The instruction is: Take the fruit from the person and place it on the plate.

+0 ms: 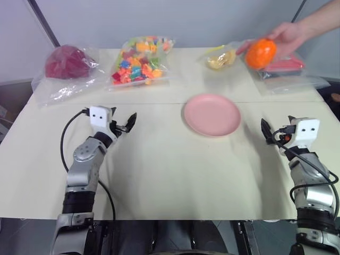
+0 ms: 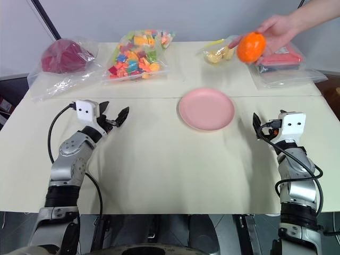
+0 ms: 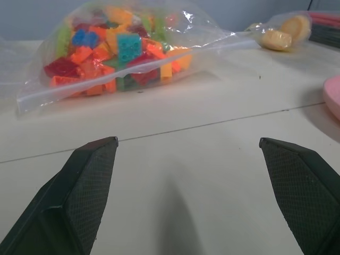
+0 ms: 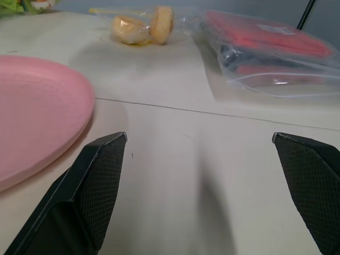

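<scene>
A person's hand (image 1: 289, 34) reaches in from the far right and holds the glossy orange fruit (image 1: 260, 53) in the air over the table's back right. The pink plate (image 1: 212, 114) lies flat on the table, right of centre. My left gripper (image 3: 187, 142) hovers open and empty over the table to the left of the plate, pointing forward. My right gripper (image 4: 199, 136) is open and empty too, just right of the plate's near edge and well short of the fruit.
Along the back of the table lie a bag with a dark red lump (image 1: 66, 64), a bag of coloured bricks (image 1: 141, 58), a small bag of pale yellow pieces (image 1: 222, 58) and a bagged red packet (image 1: 289, 66) under the person's hand.
</scene>
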